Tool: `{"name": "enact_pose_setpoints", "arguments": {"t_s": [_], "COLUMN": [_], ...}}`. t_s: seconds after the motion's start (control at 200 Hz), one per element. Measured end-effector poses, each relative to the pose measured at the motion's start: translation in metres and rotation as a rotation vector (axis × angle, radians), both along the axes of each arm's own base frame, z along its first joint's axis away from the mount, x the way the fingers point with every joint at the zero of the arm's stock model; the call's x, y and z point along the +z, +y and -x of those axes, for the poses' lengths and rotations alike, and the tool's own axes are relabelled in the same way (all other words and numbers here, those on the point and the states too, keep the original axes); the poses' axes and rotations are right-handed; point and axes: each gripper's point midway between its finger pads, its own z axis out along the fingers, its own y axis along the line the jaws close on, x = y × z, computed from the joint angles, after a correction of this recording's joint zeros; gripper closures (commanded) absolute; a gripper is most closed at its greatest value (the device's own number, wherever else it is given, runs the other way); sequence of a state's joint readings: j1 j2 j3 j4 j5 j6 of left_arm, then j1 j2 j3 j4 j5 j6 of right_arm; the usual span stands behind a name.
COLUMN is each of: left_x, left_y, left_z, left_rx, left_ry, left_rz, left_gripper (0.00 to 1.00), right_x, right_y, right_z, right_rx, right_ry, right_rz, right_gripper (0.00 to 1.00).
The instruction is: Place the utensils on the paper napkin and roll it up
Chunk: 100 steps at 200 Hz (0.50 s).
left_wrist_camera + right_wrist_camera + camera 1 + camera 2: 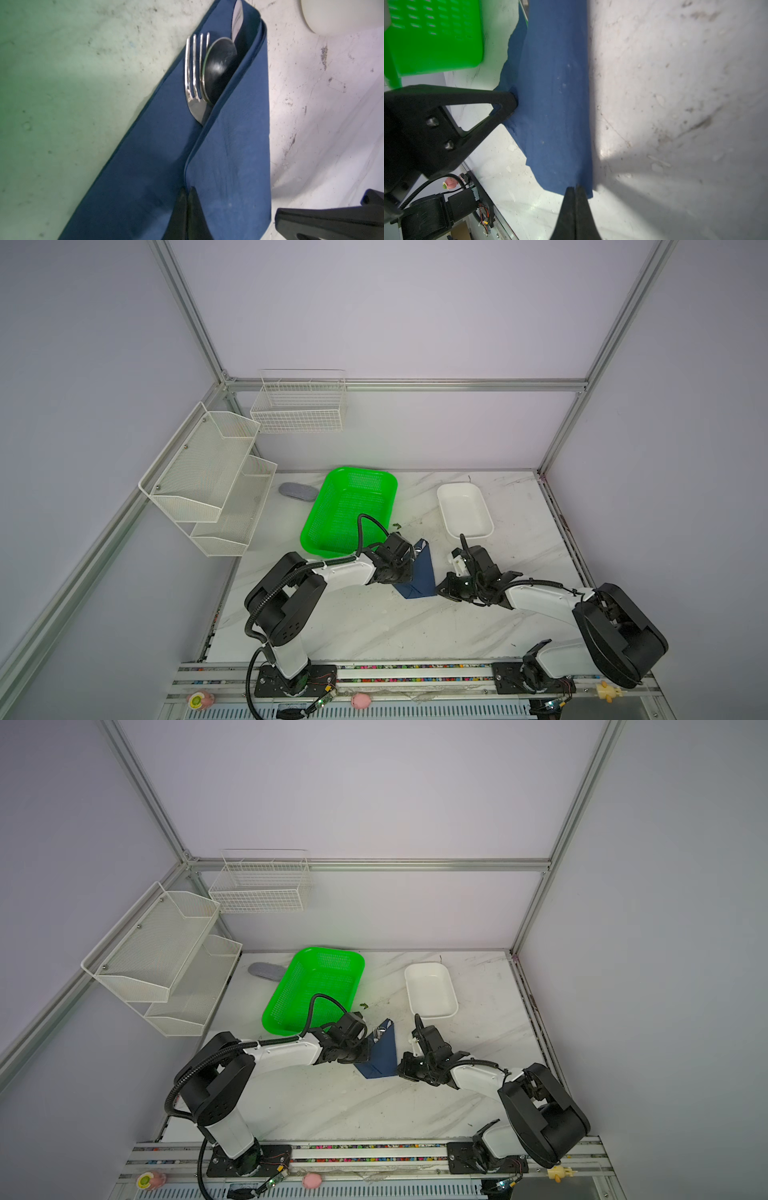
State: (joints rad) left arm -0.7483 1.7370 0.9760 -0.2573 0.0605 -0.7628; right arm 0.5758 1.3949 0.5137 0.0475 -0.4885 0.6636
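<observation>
The navy paper napkin (420, 574) (382, 1054) lies on the marble table between both arms, folded lengthwise over the utensils. In the left wrist view the fork (194, 83), the spoon (219, 66) and the knife tip (238, 16) stick out of the napkin (228, 166) at its far end; their handles are covered. My left gripper (187, 190) (409, 572) is shut, its tips resting on the fold's edge. My right gripper (575, 187) (438, 591) is shut too, tips at the near corner of the napkin (554, 104).
A green perforated basket (361, 470) stands just behind the left arm. A white tray (457, 486) sits behind the right arm. A grey pad (297, 491) lies at the back left. White wire racks (208, 481) and a wire basket (299, 406) hang on the walls.
</observation>
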Motion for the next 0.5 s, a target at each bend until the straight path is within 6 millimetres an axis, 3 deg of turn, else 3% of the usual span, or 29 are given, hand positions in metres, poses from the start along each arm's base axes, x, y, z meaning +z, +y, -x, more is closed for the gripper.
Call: {"name": "enact_pose_setpoints", "arguments": {"t_s": [0.255, 0.5], "left_x": [0.000, 0.000], "left_y": [0.001, 0.001], "left_z": [-0.001, -0.001], "left_rx": [0.004, 0.004], "left_ry": [-0.003, -0.003], "left_rz": [-0.002, -0.002], "left_gripper": [1.00, 1.00], "right_x": [0.022, 0.017], "right_y": [0.018, 0.036], "right_z": [-0.012, -0.015], "right_rx": [0.036, 0.069], "right_ry": [-0.030, -0.013], "right_rz": [-0.065, -0.071], "right_gripper": [0.95, 0.95]}}
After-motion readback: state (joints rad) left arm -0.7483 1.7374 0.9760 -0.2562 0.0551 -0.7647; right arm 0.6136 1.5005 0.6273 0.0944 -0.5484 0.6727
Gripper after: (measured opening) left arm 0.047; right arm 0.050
